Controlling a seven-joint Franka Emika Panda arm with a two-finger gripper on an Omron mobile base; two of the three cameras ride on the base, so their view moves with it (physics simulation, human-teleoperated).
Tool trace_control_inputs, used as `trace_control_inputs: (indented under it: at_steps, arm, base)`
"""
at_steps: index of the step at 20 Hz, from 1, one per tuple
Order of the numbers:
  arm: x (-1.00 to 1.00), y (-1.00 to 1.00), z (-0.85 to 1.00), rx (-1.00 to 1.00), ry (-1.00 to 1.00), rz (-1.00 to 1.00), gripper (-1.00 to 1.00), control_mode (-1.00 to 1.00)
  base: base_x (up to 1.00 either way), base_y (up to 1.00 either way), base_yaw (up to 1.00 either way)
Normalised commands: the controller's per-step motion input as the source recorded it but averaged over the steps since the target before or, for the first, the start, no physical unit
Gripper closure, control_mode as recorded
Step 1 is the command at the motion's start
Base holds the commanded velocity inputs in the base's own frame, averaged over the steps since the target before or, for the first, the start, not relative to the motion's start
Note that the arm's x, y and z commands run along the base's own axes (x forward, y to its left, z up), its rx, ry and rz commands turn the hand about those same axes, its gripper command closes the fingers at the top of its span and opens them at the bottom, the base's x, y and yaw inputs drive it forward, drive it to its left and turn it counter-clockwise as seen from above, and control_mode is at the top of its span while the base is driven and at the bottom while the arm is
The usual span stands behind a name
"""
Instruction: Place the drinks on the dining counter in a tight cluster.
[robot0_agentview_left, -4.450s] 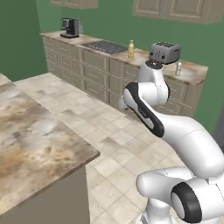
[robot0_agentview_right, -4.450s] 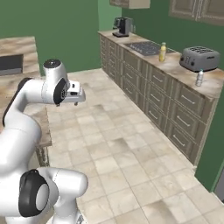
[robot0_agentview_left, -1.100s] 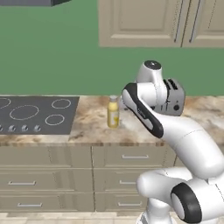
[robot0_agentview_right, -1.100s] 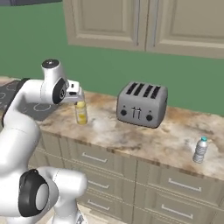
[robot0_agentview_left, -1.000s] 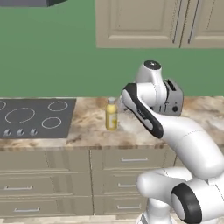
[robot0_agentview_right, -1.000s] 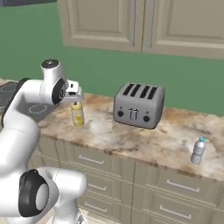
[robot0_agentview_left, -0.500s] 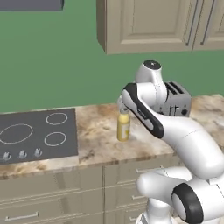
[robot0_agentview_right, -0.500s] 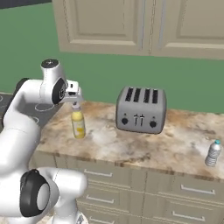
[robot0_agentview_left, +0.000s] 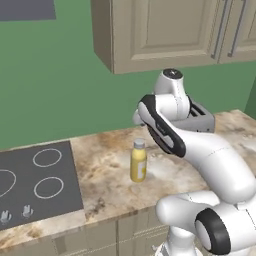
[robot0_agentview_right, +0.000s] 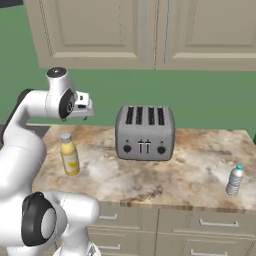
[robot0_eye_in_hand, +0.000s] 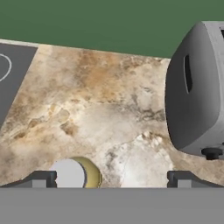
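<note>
A yellow bottle with a grey cap stands upright on the marbled counter, left of the silver toaster. A small clear water bottle stands near the counter's right end. My gripper hangs open above and slightly right of the yellow bottle, not touching it. In the hand view the yellow bottle shows from above, just inside the left fingertip of my gripper. The yellow bottle also stands in front of my arm in the left base view. The dining counter is out of view.
A silver four-slot toaster stands mid-counter, close to the right of my hand. A dark cooktop lies at the counter's left. Beige wall cabinets hang above, and drawers run below the counter edge.
The whole picture has shifted as the base moved closer to the counter, so the yellow bottle and toaster appear larger and nearer. The gripper stays open.
</note>
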Motion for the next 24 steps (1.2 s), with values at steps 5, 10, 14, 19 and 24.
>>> trace_control_inputs:
  at_steps: [5, 10, 14, 19, 24]
  arm:
    - [0.00, 0.00, 0.00, 0.00, 0.00, 0.00, -1.00, 1.00]
    - [0.00, 0.00, 0.00, 0.00, 0.00, 0.00, -1.00, 1.00]
    - [0.00, 0.00, 0.00, 0.00, 0.00, 0.00, -1.00, 1.00]
    - [0.00, 0.00, 0.00, 0.00, 0.00, 0.00, -1.00, 1.00]
    - [0.00, 0.00, 0.00, 0.00, 0.00, 0.00, -1.00, -1.00]
  base:
    - [0.77, 0.24, -0.21]
    - [0.09, 0.01, -0.02]
    - [0.00, 0.00, 0.00]
    - [0.00, 0.00, 0.00]
    - [0.00, 0.00, 0.00]
